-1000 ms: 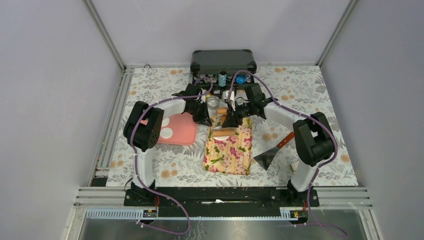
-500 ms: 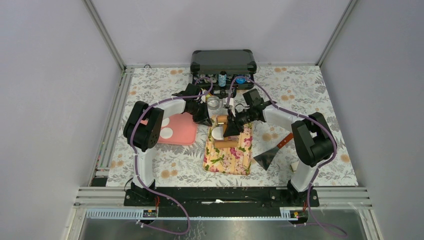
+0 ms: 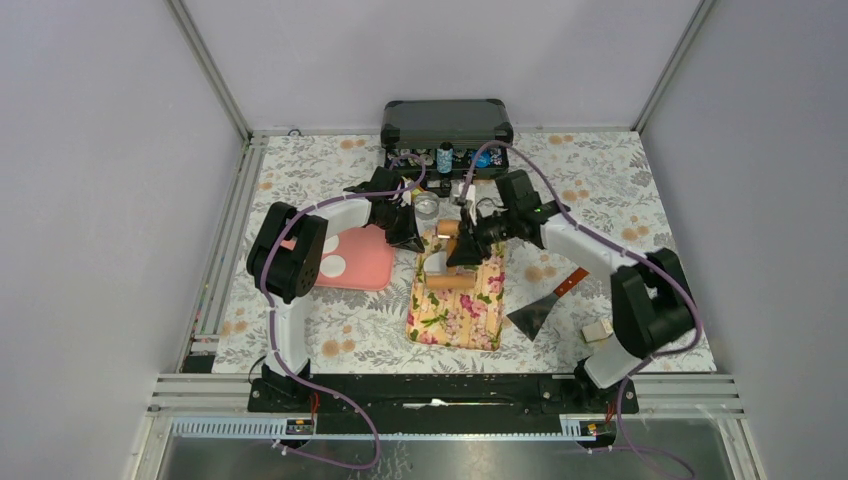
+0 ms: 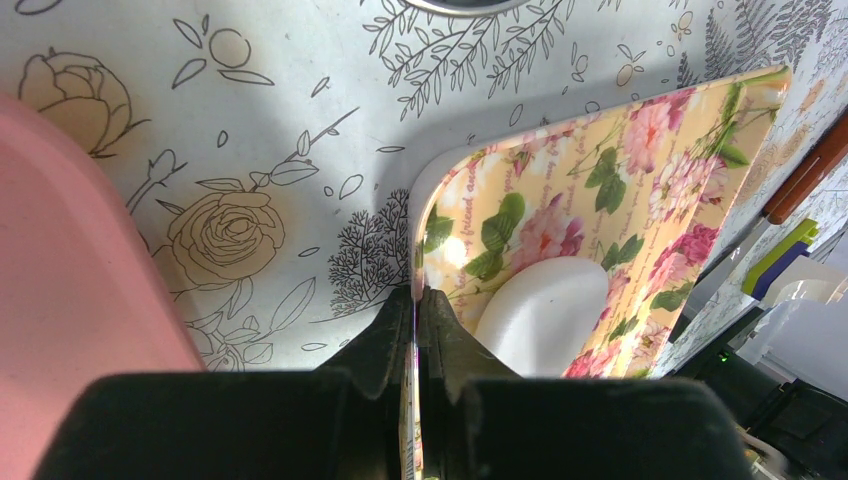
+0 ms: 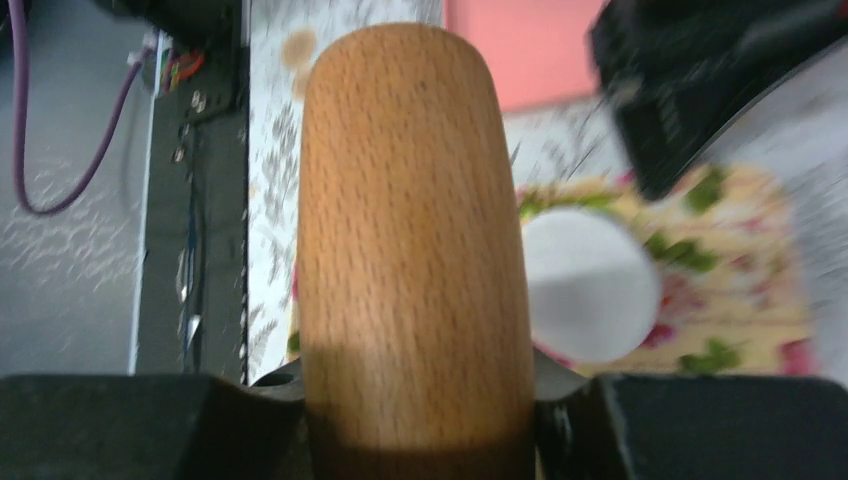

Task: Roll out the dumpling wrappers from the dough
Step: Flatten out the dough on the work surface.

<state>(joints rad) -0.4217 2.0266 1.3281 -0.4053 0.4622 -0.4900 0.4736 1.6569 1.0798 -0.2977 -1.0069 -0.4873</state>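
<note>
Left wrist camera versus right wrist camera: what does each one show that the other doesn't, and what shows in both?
Left wrist only: the left gripper clearly pinched shut on the edge of the floral mat. Right wrist only: the right gripper holding the wooden rolling pin. Both: the flat white wrapper lying on the mat, and the pink tray.

One dumpling wrapper (image 4: 545,315), a thin, smooth white disc, lies flat on the floral mat (image 4: 640,170), close to its far left corner. Left of the mat, small white round pieces (image 3: 333,266) rest on the pink tray (image 3: 368,268); whether they are wrappers or dough cannot be told.
</note>
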